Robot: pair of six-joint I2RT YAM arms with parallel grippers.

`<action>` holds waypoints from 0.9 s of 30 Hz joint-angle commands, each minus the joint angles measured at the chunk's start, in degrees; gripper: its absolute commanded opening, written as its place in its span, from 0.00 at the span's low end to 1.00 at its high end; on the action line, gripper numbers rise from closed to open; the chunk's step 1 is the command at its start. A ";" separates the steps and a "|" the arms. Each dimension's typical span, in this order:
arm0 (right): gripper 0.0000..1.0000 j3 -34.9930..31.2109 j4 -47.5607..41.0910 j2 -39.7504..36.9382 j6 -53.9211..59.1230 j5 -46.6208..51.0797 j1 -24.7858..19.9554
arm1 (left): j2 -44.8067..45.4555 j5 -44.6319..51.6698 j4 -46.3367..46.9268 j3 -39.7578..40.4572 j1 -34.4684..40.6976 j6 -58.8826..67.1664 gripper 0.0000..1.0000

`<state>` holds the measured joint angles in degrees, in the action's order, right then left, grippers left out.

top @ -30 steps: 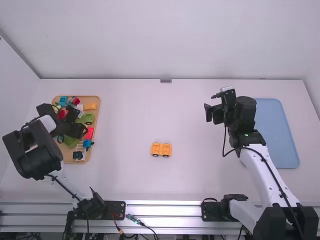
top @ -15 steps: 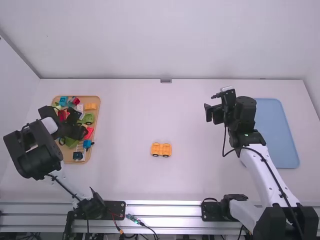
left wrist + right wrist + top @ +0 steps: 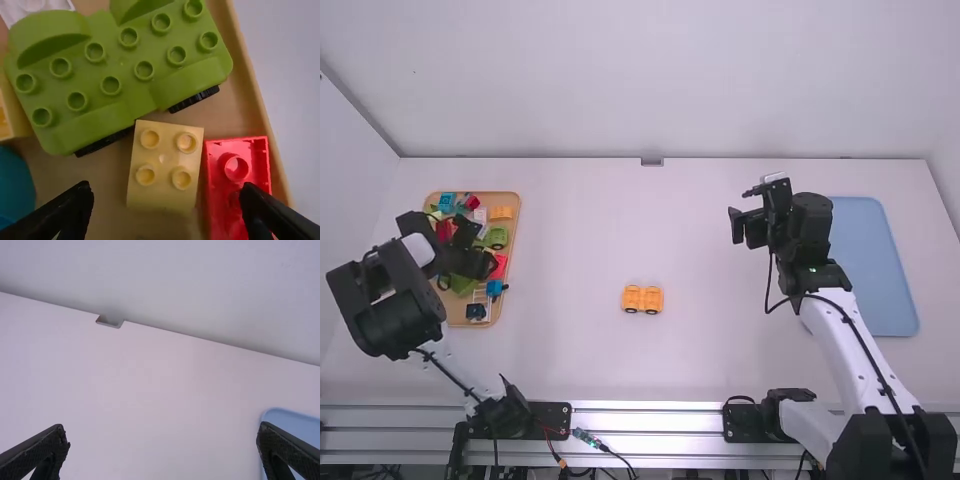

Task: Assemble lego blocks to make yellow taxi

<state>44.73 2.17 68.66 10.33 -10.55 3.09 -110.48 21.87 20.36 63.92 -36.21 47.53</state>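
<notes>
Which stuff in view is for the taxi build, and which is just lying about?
For the job, likely:
- yellow-orange wheeled piece, mid-table
- pale yellow block, between the left gripper's open jaws
- tan tray, holding parts

Just lying about, by colour:
- green wheeled piece
- red block
- blue tray

Yellow car base (image 3: 642, 299), mid-table, yellow four-stud brick (image 3: 164, 162), in tray (image 3: 254, 95)
</notes>
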 commanded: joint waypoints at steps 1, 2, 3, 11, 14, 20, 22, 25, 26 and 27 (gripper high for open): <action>0.99 1.44 0.00 -0.68 -0.26 -0.11 0.01 | -0.96 0.55 1.61 2.82 -0.02 -0.55 0.78; 0.99 1.44 0.00 -0.68 -0.28 -0.11 -0.02 | -0.96 0.84 2.48 3.45 0.00 -0.59 0.79; 0.99 1.44 0.11 -0.68 -0.31 -0.11 -0.02 | -0.96 1.23 3.27 4.09 0.00 -0.59 0.79; 0.99 1.44 -0.04 -0.68 -0.26 -0.13 -0.04 | -0.96 1.28 6.15 5.51 -0.04 2.12 0.76; 0.99 1.44 -0.02 -0.68 -0.28 -0.11 -0.04 | -0.96 0.31 5.37 3.83 0.00 4.50 0.71; 0.99 1.44 -0.02 -0.68 -0.24 -0.09 1.10 | -0.96 -2.37 -0.40 1.18 0.00 0.24 0.72; 0.99 1.44 -0.04 -0.68 0.09 -0.09 1.38 | -0.96 -2.66 -1.32 0.46 0.00 0.37 0.72; 0.99 1.44 -0.07 -0.68 1.29 0.07 1.47 | -0.96 -2.18 -2.13 -0.28 0.00 0.85 0.72; 0.99 1.44 -0.04 -0.68 1.31 0.07 1.45 | -0.96 -2.05 -2.35 -0.46 0.00 0.70 0.72; 0.99 1.44 -0.04 -0.68 1.20 0.04 1.45 | -0.96 -2.11 -2.55 -0.63 0.00 0.74 0.72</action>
<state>44.73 2.20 68.66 11.05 -10.52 4.49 -110.48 19.35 17.82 63.99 -36.21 48.82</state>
